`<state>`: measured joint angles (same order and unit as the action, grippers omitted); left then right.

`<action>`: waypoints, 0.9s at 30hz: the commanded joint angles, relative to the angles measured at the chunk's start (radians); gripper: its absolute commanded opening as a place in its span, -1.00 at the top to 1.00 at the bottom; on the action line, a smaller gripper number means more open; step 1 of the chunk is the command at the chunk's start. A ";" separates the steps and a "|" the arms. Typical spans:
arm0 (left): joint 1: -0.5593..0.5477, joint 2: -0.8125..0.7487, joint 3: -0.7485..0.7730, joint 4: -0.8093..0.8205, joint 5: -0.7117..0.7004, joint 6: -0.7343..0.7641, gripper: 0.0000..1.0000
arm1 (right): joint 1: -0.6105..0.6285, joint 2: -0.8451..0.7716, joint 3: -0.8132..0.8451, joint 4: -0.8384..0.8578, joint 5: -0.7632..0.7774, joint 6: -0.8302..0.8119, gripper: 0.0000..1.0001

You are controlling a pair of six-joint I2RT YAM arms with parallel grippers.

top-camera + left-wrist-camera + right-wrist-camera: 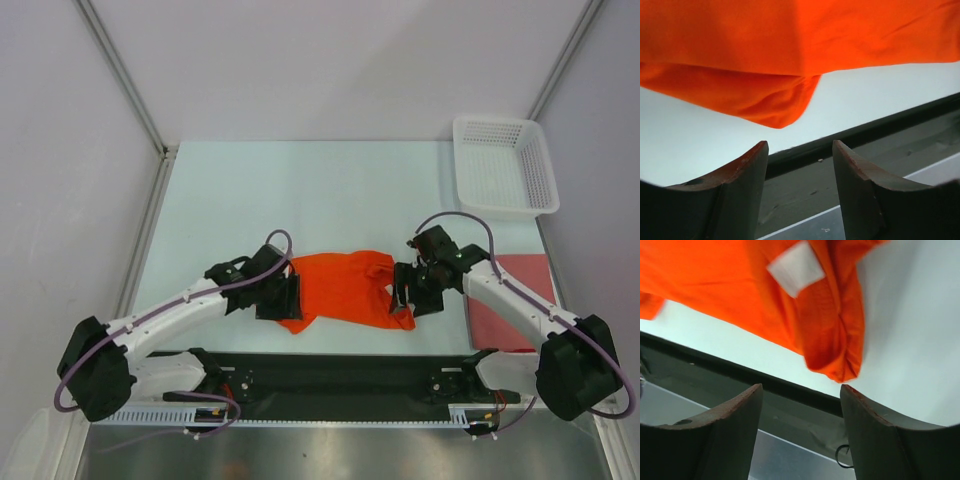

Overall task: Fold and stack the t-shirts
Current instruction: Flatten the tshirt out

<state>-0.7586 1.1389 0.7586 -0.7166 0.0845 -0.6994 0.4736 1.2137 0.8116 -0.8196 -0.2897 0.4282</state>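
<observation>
Top external | soft orange shirt [345, 290] crumpled | left claw [289, 297] apart | right claw [405, 289] apart

The middle shirt [345, 290] lies on the table [300, 190] toward its near edge, between the left gripper [285, 298] at its left end and the right gripper [405, 290] at its right end. The second shirt [530, 272] lies to the right, partly under the right arm [510, 300]. The basket [470, 170] sits behind it in the far right corner. A rail [340, 375] runs in front of the middle shirt.
</observation>
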 commanded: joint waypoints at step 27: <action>0.025 -0.028 0.022 0.022 -0.288 0.004 0.99 | -0.036 0.101 0.098 0.024 0.236 0.076 1.00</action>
<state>-0.7422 1.2163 0.6319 -0.5617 -0.0322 -0.7567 0.4767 1.3891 0.7914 -0.7551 -0.0891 0.5220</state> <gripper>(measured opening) 0.014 0.013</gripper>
